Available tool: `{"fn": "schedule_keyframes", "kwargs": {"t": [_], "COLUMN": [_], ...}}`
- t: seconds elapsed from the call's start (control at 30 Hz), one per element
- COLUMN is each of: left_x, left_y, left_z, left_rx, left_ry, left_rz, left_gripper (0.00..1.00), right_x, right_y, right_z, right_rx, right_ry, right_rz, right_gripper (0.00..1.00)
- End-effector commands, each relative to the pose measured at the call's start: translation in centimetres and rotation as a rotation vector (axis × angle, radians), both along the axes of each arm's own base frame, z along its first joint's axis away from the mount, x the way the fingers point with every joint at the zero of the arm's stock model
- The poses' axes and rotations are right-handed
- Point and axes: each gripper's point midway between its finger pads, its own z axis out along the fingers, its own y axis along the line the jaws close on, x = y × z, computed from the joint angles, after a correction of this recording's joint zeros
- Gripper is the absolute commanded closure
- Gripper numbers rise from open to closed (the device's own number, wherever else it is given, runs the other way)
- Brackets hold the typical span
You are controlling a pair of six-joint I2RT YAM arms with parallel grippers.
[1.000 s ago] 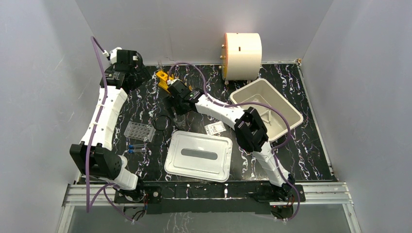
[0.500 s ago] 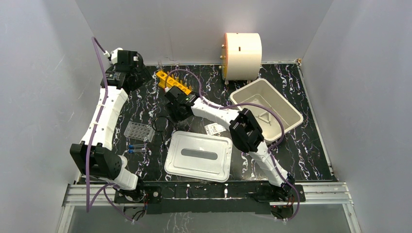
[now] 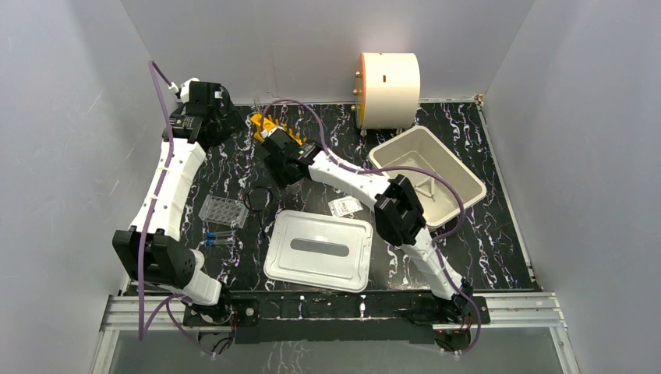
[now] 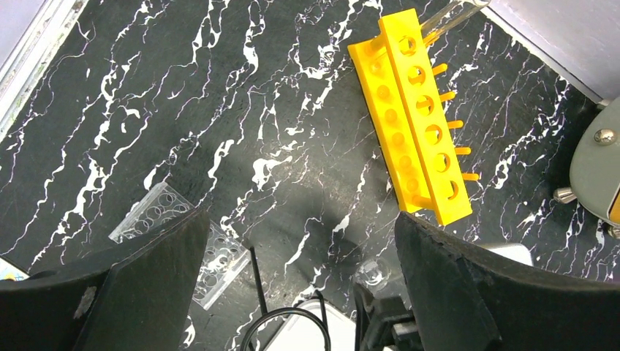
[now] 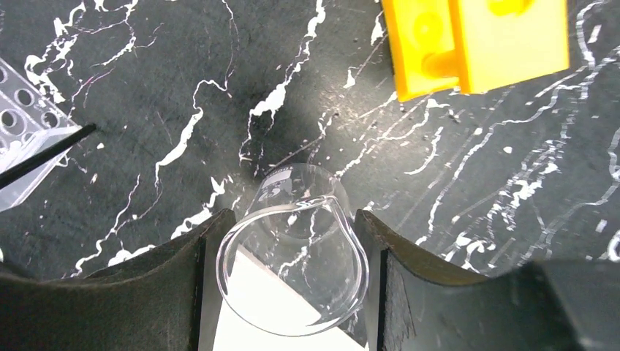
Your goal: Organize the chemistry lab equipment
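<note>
**Step in hand:** taking up the beaker.

- My right gripper (image 5: pixel 291 223) is closed on the beaker (image 5: pixel 292 263), one finger against each side of its wall.
- My left gripper (image 4: pixel 300 241) hangs wide open with nothing in it, over the far left of the tabletop (image 5: pixel 146 146).

**Item held:** small beaker of clear glass. It is cylindrical and thin-walled, with a rolled rim and pouring lip. It looks smooth and slippery. It sits between my fingers just short of the near end of the tube rack (image 4: pixel 413 117). I cannot tell whether its base is touching the tabletop.

**Next move, as I judge it:** a light, even squeeze and a level carry, probably toward the tub (image 3: pixel 455 162). The glass could slip or crack.

**Other stock:**
- Tube rack: bright yellow hard plastic, a long bar with a row of round holes and side pegs.
- Well plate (image 3: pixel 224 209): clear rigid plastic, with a grid of round cups.
- Vials (image 3: pixel 220 236): blue-capped, lying beside the well plate.
- Tabletop: black with white marble veining, glossy.
</note>
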Motion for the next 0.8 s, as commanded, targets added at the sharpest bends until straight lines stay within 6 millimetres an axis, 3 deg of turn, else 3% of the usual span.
{"fn": "schedule_keyframes", "kwargs": {"t": [0.0,0.2,0.4,0.53,0.77], "left_x": [0.2,0.9,1.0,1.1,1.3], "left_y": [0.0,-0.5,-1.2,-1.7,-2.8], "left_z": [0.7,1.2,0.0,-0.7,-2.6], "left_rx": [-0.011,-0.03,-0.061,-0.083,-0.134], "left_ry": [-0.025,-0.04,-0.019,-0.009,0.028], "left_rz": [0.004,-0.01,-0.028,-0.048,-0.071], "left_gripper": [0.02,0.02,0.02,0.02,0.02], "right_x": [1.0,2.0,3.5,4.1,3.1], "right_y": [-1.7,-7.2,-16.5,-23.0,-32.7], "right_z": [10.3,16.9,20.5,21.3,19.1], "right_rx": [0.103,0.226,0.212,0.213,0.17], "right_ry": [-0.151,-0.243,-0.3,-0.273,-0.21], "right_rz": [0.011,-0.023,-0.228,-0.37,-0.636], "right_gripper": [0.49,0.49,0.49,0.49,0.49]}}
